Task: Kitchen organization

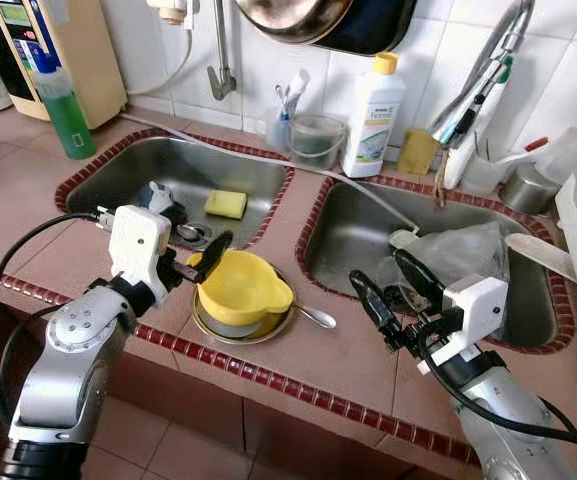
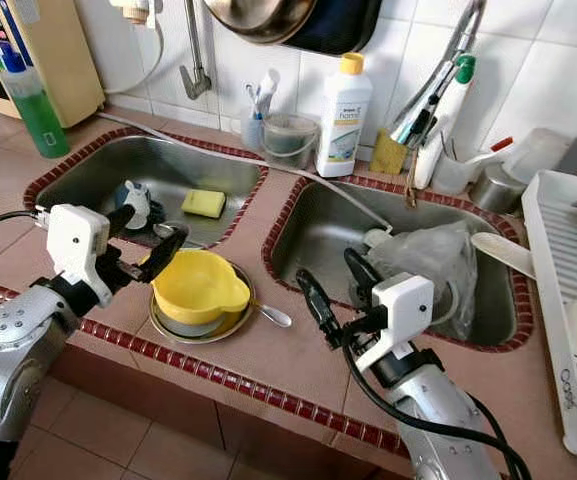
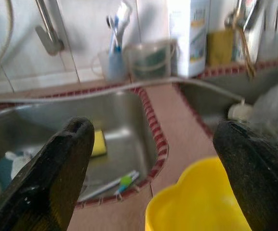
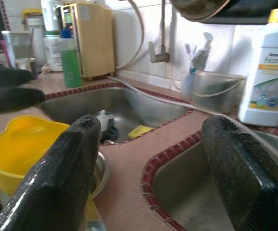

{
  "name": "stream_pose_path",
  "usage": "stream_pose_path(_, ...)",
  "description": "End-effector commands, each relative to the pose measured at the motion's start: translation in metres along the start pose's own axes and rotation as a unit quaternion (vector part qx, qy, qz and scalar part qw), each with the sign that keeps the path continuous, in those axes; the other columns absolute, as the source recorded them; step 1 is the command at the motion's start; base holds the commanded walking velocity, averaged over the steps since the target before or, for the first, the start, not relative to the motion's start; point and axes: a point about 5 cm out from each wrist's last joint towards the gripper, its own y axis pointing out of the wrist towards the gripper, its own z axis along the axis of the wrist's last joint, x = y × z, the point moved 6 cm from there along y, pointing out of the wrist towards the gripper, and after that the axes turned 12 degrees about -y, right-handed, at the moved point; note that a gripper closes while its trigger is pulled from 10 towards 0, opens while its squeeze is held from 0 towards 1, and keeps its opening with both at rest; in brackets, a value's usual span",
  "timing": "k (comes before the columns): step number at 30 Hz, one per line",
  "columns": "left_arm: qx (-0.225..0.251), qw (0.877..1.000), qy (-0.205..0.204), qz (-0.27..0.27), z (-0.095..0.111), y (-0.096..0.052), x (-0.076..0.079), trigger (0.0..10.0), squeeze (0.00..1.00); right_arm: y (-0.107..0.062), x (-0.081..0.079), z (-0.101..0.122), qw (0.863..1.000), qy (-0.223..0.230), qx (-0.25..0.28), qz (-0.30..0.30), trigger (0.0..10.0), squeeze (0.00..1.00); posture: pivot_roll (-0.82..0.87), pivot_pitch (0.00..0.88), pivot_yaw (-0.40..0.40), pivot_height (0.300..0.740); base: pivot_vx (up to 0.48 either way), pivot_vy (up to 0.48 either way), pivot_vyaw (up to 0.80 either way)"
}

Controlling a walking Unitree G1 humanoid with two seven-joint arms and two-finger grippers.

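The yellow plastic bowl with a pouring lip [image 1: 240, 288] is sitting in a shallow steel dish [image 1: 230, 328] on the tiled pink worktop [image 1: 338, 365], on the strip between the two steel sinks and close to the front edge. The left gripper [image 1: 196, 262] is reaching for it at rim height, its fingers spread apart with one tip right at the bowl's near rim, not yet clamped on anything. To do this grasp well, the left arm probably needs to straddle the thin wall, one finger inside and one outside, then close firmly before lifting straight up so the dish and the metal spoon [image 1: 313, 316] beside it are not dragged along. The bowl is standing upright with its mouth facing up; it is slightly longer along the line through its lip, and that lip is pointing roughly toward the robot's right and the front edge, with the spoon's handle running off to the right as well. The right gripper [image 1: 390, 290] is hovering over the front lip of the right-hand sink [image 1: 348, 240], fingers wide apart and holding nothing.
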Motion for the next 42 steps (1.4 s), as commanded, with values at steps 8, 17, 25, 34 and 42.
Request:
stream_pose_path(8, -0.022, 0.999, 0.018, -0.043, 0.005, 0.000, 0.014, 10.0, 0.00, -0.001, -0.010, 0.009, 0.999, 0.011, 0.005, 0.032, 10.0, 0.00, -0.03, 0.073, -0.019, 0.740, 0.000, 0.000, 0.00)
stream_pose_path(17, -0.055, 0.996, 0.039, -0.054, 0.009, 0.006, 0.015, 10.0, 0.00, -0.003, -0.024, 0.013, 0.997, 0.028, 0.002, 0.066, 10.0, 0.00, -0.04, 0.071, -0.010, 0.740, 0.000, 0.000, 0.00)
stream_pose_path(25, -0.086, 0.992, 0.055, -0.079, 0.002, 0.003, 0.021, 10.0, 0.00, -0.008, -0.036, 0.013, 0.994, 0.039, -0.008, 0.103, 10.0, 0.00, -0.04, 0.067, -0.005, 0.740, 0.000, 0.000, 0.00)
stream_pose_path(34, -0.114, 0.988, 0.069, -0.081, -0.005, 0.004, 0.020, 10.0, 0.00, -0.010, -0.047, 0.015, 0.990, 0.041, -0.012, 0.138, 10.0, 0.00, -0.04, 0.056, -0.004, 0.740, 0.000, 0.000, 0.00)
stream_pose_path(42, -0.134, 0.987, 0.060, -0.061, -0.004, 0.016, 0.009, 10.0, 0.00, -0.017, -0.056, 0.019, 0.985, 0.051, -0.018, 0.162, 10.0, 0.00, -0.06, 0.047, 0.016, 0.740, 0.000, 0.000, 0.00)
